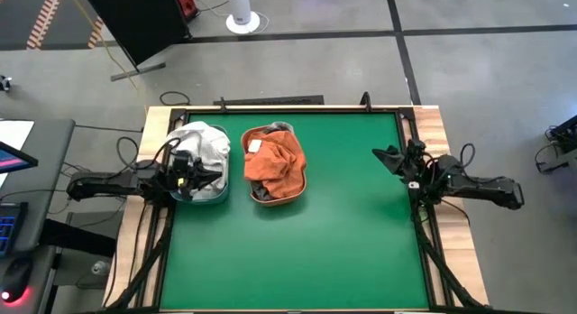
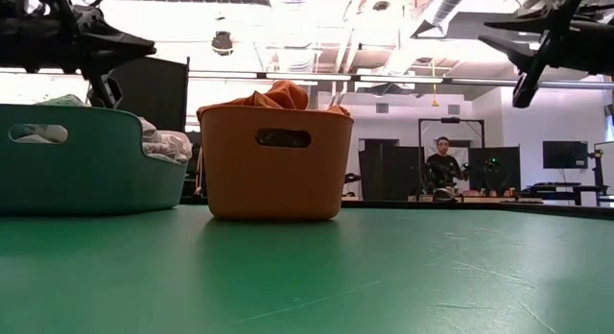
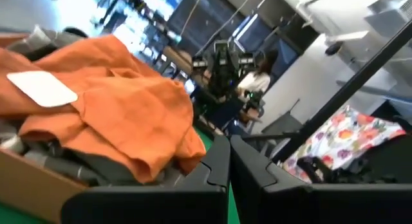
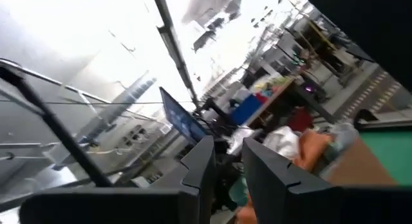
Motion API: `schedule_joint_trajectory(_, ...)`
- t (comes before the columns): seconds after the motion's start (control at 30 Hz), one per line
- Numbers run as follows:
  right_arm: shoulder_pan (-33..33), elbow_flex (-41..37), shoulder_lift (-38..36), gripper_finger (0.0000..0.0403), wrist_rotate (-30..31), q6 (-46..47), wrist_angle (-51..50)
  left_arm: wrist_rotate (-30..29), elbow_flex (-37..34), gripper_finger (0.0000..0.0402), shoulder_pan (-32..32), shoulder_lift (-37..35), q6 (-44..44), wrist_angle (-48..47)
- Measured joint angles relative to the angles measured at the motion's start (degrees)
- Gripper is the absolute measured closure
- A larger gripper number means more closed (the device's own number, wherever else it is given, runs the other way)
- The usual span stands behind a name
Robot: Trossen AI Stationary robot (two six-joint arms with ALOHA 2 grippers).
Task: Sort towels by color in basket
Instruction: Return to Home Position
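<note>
From above, the rust-orange cloth towel point(image 1: 281, 161) heaps in the orange plastic bin point(image 2: 273, 180) at upper centre; white and pale grey towels point(image 1: 207, 143) fill the teal plastic bin point(image 2: 96, 171) left of it. The high and left wrist views show dark grey cloth point(image 3: 71, 161) beneath the orange. Left end effector point(image 3: 230, 147) pinched together, empty; right end effector point(image 4: 228, 150) narrowly parted, empty.

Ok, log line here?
left gripper shut over teal bin; right gripper open at table edge; orange towel in orange bin; white towel in teal bin
</note>
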Motion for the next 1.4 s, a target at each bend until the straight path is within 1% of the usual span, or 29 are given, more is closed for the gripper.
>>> schedule_joint_trajectory(0.07,0.8,0.1,0.1,0.0295,0.9,-0.3,0.6,-1.5,-1.9,0.0401,-0.7,0.0,1.6,3.2)
schedule_joint_trajectory(0.2,0.8,0.1,0.1,0.0295,3.8,-0.3,0.7,-1.9,-3.7,0.0401,-0.9,-0.1,3.3,3.8)
schedule_joint_trajectory(0.33,0.4,0.1,0.1,0.0295,4.1,-0.4,-0.2,-1.9,-3.9,0.0401,-0.8,-0.1,2.8,2.0)
schedule_joint_trajectory(0.47,0.7,0.1,0.1,0.0295,4.1,-0.4,-3.6,-1.1,-3.8,0.0401,-0.9,-0.1,4.5,0.6)
schedule_joint_trajectory(0.53,0.7,0.1,0.1,0.0295,4.1,-0.4,-6.0,-1.4,-3.7,0.0401,-0.9,-0.1,6.7,-0.7)
schedule_joint_trajectory(0.6,0.7,0.1,0.1,0.0295,4.0,-0.5,-9.1,-2.5,-3.7,0.0401,-0.8,-0.1,11.1,-1.4)
schedule_joint_trajectory(0.77,0.5,0.2,0.2,0.0295,3.8,-1.4,-19.5,-2.5,-3.7,0.0401,-0.8,-0.1,27.5,-1.6)
schedule_joint_trajectory(0.83,0.1,0.4,1.3,0.0295,3.0,-6.6,-19.7,-2.6,-3.7,0.0401,-0.8,-0.1,32.2,-1.7)
schedule_joint_trajectory(0.9,0.0,0.4,1.9,0.0295,2.8,-12.6,-20.0,-3.3,-3.7,0.0401,-0.8,0.0,35.0,-1.2)
schedule_joint_trajectory(0.97,0.0,0.4,1.8,0.0295,2.6,-16.7,-20.4,-3.9,-3.8,0.0401,-0.8,-0.1,36.3,-0.7)
schedule_joint_trajectory(1.07,0.0,0.4,1.9,0.0295,2.6,-19.9,-20.5,-3.9,-3.8,0.0401,-0.8,0.0,35.8,-0.7)
schedule_joint_trajectory(1.4,0.0,0.5,1.8,0.0295,2.6,-20.1,-20.8,-3.9,-3.8,0.0401,-0.8,0.0,35.0,-0.7)
